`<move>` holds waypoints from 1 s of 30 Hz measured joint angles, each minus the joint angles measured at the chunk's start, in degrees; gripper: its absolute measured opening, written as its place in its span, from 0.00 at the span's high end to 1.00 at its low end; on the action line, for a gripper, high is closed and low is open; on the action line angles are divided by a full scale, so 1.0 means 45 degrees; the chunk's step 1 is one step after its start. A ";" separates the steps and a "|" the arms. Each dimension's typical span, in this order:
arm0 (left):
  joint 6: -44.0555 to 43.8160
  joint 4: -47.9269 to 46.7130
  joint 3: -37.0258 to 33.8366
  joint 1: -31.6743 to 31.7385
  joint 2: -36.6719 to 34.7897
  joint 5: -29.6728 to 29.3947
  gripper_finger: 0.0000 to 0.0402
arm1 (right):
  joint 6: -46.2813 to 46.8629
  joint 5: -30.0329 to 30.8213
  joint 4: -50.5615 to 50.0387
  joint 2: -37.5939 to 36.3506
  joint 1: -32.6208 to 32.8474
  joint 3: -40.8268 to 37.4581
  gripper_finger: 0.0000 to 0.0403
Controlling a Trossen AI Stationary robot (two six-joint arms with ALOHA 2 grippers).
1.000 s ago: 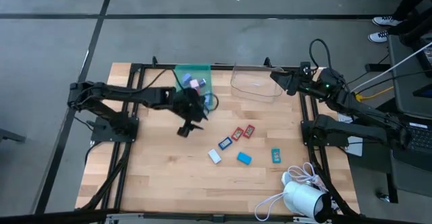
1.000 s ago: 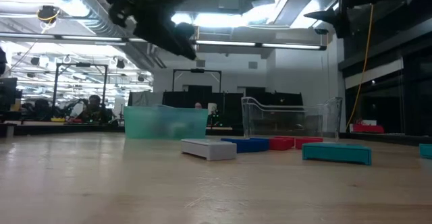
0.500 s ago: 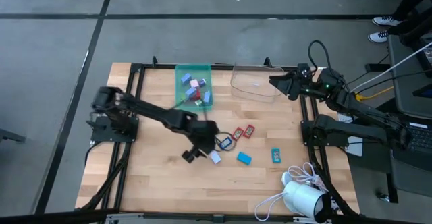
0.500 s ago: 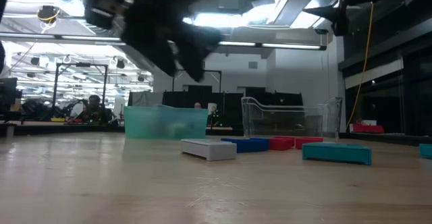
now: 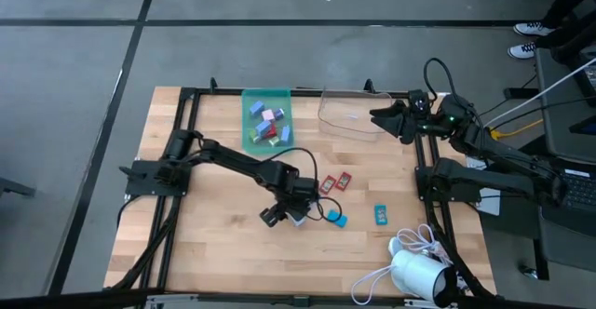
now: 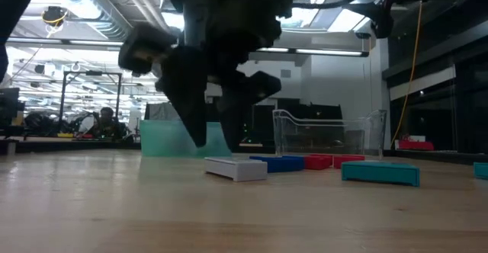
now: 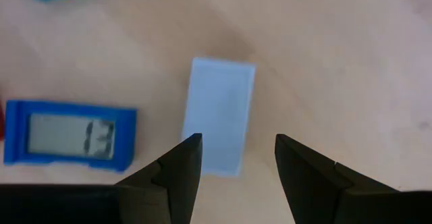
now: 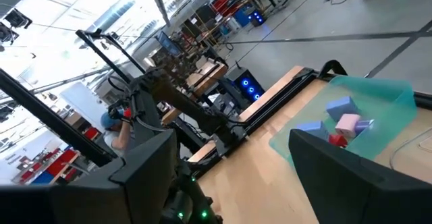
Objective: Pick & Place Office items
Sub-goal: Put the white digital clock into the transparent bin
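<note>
High view: your left pincer (image 5: 296,214) has swung from the teal tray (image 5: 250,137) out over the white piece (image 5: 297,218).
Left wrist view: fingers spread wide, white piece directly between them, blue piece (image 7: 69,133) beside. Grasp comes next.
Right pincer (image 5: 377,115): parked by the bin, parted.

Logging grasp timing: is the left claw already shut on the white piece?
No: in the left wrist view the left claw is open, its fingers either side of the white piece, which lies flat on the table.

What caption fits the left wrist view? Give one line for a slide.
Open left gripper poised over a white piece, with a blue piece beside it on the table.
</note>
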 joint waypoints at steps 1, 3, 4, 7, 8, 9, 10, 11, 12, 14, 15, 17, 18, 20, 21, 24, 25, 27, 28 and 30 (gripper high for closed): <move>0.0000 -0.0033 0.0000 0.0000 0.0048 -0.0250 0.55 | -0.0088 -0.0004 0.0000 0.0000 0.0000 0.0000 0.27; 0.0011 -0.0035 0.0005 0.0023 0.0102 -0.0634 0.55 | -0.0267 -0.0006 0.0000 0.0000 0.0000 0.0000 0.27; 0.0015 -0.0078 0.0005 0.0056 0.0110 -0.0673 0.55 | -0.0318 -0.0022 0.0003 0.0000 0.0000 0.0000 0.27; 0.0000 -0.0054 0.0005 0.0100 0.0081 -0.0729 0.55 | -0.0518 -0.0139 0.0000 0.0000 0.0000 0.0000 0.27; -0.0005 -0.0058 0.0008 0.0102 0.0068 -0.0728 0.55 | -0.0525 -0.0245 0.0000 0.0000 0.0000 0.0000 0.27; 0.0003 -0.0113 0.0077 0.0099 0.0066 -0.0726 0.55 | -0.0526 -0.0302 0.0000 0.0000 0.0000 0.0000 0.27; 0.0019 -0.0205 0.0198 0.0097 0.0066 -0.0726 0.55 | -0.0527 -0.0321 0.0000 0.0000 0.0000 0.0004 0.27; 0.0036 -0.0254 0.0342 0.0093 0.0066 -0.0726 0.55 | -0.0540 -0.0325 0.0000 0.0000 0.0000 0.0000 0.27; 0.0039 -0.0238 0.0498 0.0073 0.0060 -0.0726 0.54 | -0.0555 -0.0326 0.0000 0.0000 0.0000 0.0004 0.27; 0.0016 -0.0188 0.0713 0.0055 0.0052 -0.0706 0.53 | -0.0563 -0.0325 0.0000 0.0000 0.0000 0.0005 0.27; -0.0033 -0.0156 0.0776 0.0077 0.0061 -0.0692 0.52 | -0.0570 -0.0325 0.0000 0.0000 0.0000 0.0003 0.27; -0.0125 -0.0097 0.0862 0.0160 0.0089 -0.0676 0.50 | -0.0575 -0.0325 0.0000 0.0000 0.0000 0.0005 0.27; -0.0136 -0.0106 0.0865 0.0207 0.0091 -0.0682 0.49 | -0.0577 -0.0325 0.0000 0.0000 0.0000 0.0005 0.27; -0.0151 -0.0120 0.0865 0.0288 0.0111 -0.0655 0.45 | -0.0590 -0.0325 0.0000 0.0000 0.0000 0.0005 0.27; -0.0151 -0.0104 0.0874 0.0334 0.0178 -0.0562 0.43 | -0.0599 -0.0325 0.0000 0.0000 0.0000 0.0005 0.27; -0.0165 -0.0279 0.0869 0.0408 0.0299 -0.0306 0.38 | -0.0599 -0.0329 0.0000 0.0000 0.0000 0.0005 0.27; -0.0161 -0.0151 0.0874 0.0408 0.0352 -0.0234 0.36 | -0.0599 -0.0325 0.0000 0.0000 0.0000 0.0005 0.27; -0.0155 -0.0095 0.0874 0.0404 0.0433 -0.0240 0.33 | -0.0599 -0.0327 0.0000 0.0000 0.0000 0.0005 0.27; -0.0155 -0.0172 0.0866 0.0400 0.0450 -0.0240 0.32 | -0.0599 -0.0325 0.0004 0.0000 0.0000 0.0005 0.27; -0.0091 0.0042 0.0872 0.0398 0.0494 -0.0243 0.31 | -0.0599 -0.0325 0.0000 0.0000 0.0000 0.0005 0.27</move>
